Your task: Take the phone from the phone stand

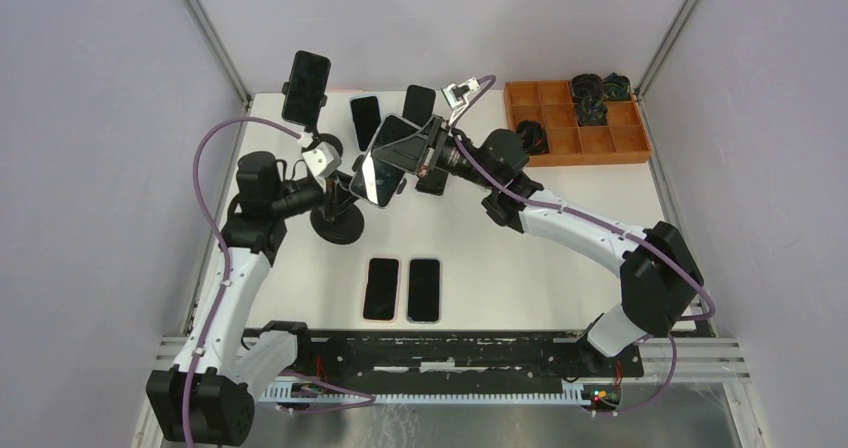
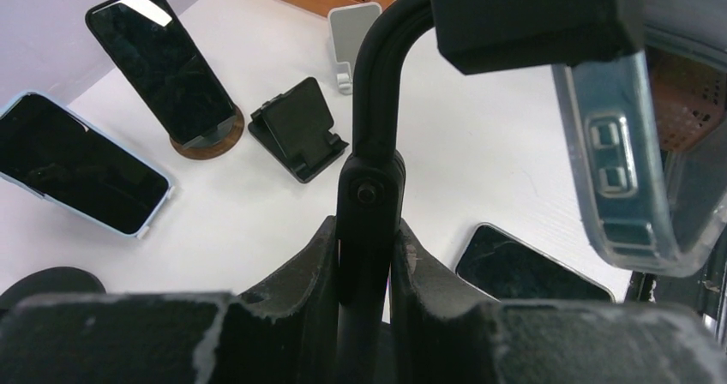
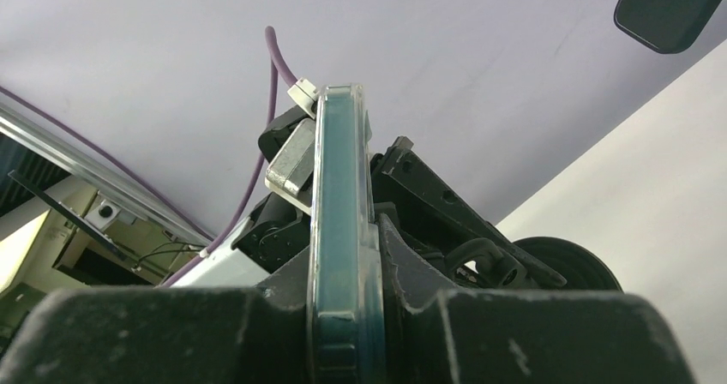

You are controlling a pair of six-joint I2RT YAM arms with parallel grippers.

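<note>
Right pincer (image 3: 343, 268): closed on the phone (image 3: 341, 170), gripping both faces; phone seen edge-on, in a clear case. Left pincer (image 2: 367, 251): clamped on the stem of the phone stand (image 2: 375, 110). Overhead view: phone mid-frame, raised off the surface (image 1: 480, 268), over the stand's clamp head; seated or free, cannot tell. Stand's round base sits left of centre.

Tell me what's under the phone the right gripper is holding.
The stand's black arm, clamped by the left gripper, and its round base. From above, the phone covers the holder.
</note>
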